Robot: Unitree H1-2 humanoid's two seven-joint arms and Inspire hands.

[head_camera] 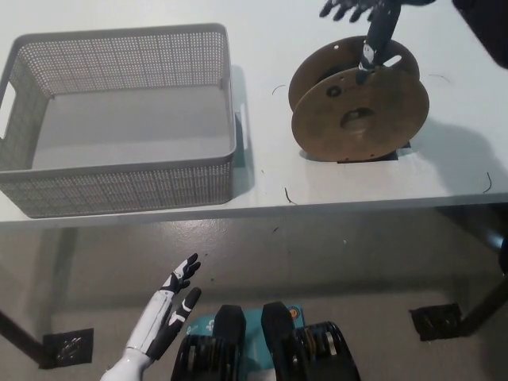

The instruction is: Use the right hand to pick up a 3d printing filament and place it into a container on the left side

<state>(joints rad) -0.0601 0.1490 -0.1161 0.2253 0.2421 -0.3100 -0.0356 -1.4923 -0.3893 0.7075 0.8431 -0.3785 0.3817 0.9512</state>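
A brown cardboard filament spool (359, 101) stands on edge on the white table (357, 182), at the right. My black right hand (370, 22) is at the top edge, just above the spool, fingers spread and open; one finger reaches down to the spool's upper rim. A grey perforated basket (119, 175) sits on the left of the table, with nothing inside. My white left hand (168, 309) rests open at the lower left, below the table edge.
A dark mat patch (373, 157) lies under the spool. Thin black wire marks (289, 197) lie on the table near its front edge. Below the table are the grey floor and black table feet (435, 321).
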